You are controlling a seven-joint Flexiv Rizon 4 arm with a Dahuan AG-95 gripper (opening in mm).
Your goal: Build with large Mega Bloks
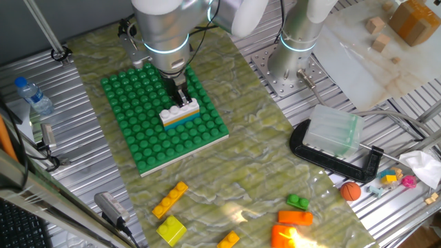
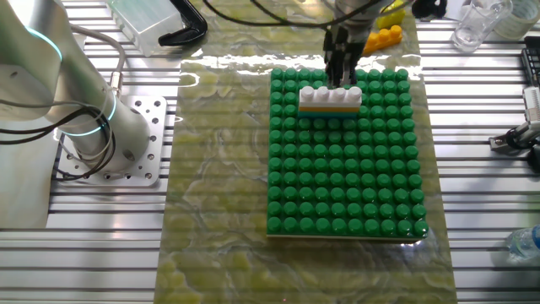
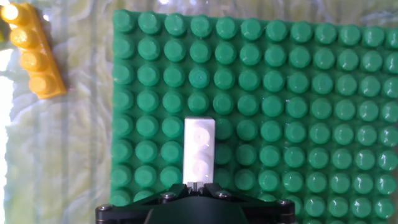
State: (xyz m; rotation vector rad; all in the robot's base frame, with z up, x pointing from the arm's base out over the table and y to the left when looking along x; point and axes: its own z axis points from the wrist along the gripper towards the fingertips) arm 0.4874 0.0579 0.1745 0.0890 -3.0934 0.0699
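Bricks are sitting stacked on our green baseplate [image 1: 148, 131]: a white bar [image 1: 179, 111] on orange and cyan ones, near its far edge. We are holding our tool [image 1: 180, 96] above the white bar's middle; we cannot tell if it is pinching.

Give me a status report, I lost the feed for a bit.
Gripper above middle of white top brick; grip state unclear. Three-layer stack, white over orange over cyan, seated on green baseplate. Nothing blocking; spare bricks lie off the plate.

A robotics lab: slotted aluminium bench [image 1: 386, 207], bolted arm base plate [image 1: 289, 72], black C-clamp [image 1: 337, 160].
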